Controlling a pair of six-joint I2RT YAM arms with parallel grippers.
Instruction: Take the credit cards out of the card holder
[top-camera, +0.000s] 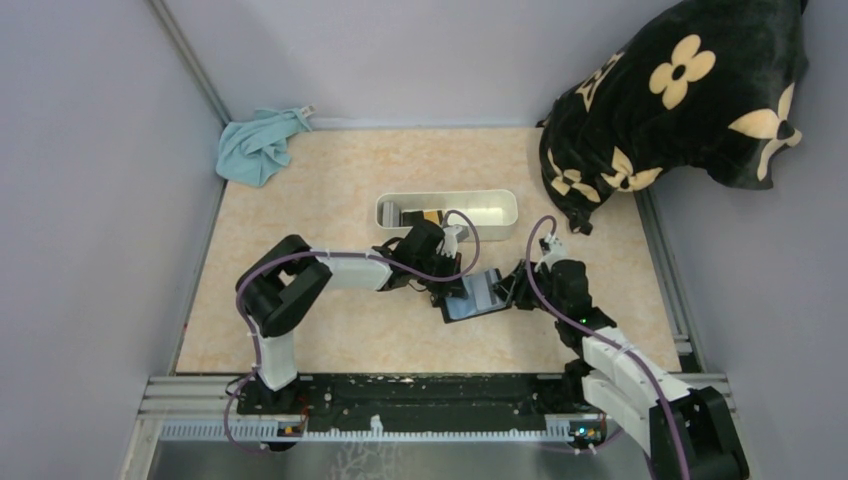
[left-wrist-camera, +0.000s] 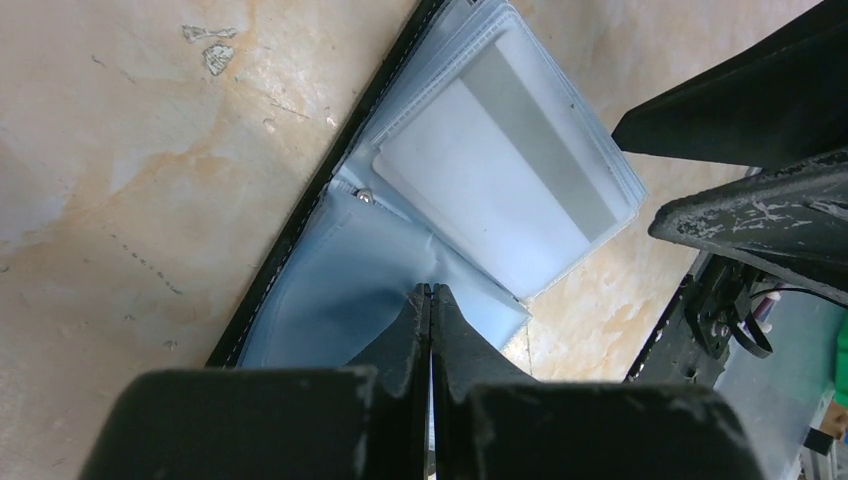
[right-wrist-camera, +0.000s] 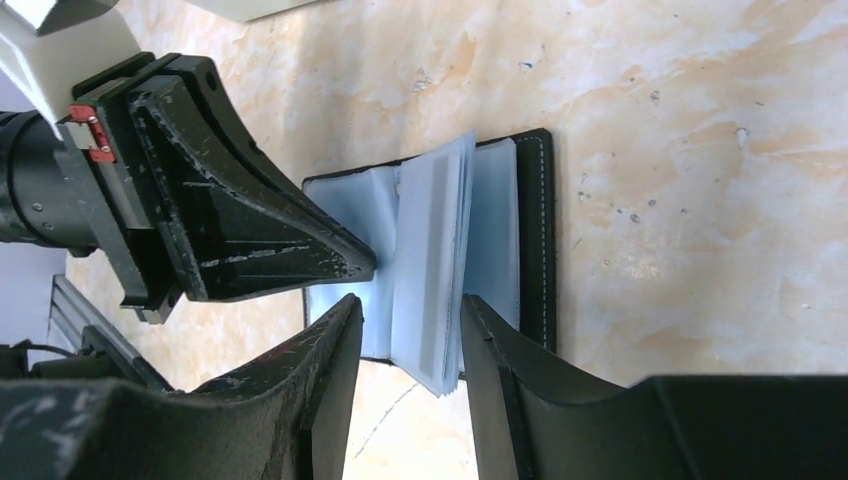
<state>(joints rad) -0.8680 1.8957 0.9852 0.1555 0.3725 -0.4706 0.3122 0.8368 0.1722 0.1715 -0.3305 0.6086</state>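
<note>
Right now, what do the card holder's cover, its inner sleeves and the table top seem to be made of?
Card holder cover: black leather or imitation, matte, with pale stitching along the edge. Inner sleeves: thin soft plastic, translucent blue-grey, creased. Table top: beige marble pattern, probably a printed laminate.

Bright even light, soft shadows, sharp overhead view, near fingers slightly blurred

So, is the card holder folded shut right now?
No, the card holder lies spread open, its pale sleeves fanned up inside the open right claw.
</note>
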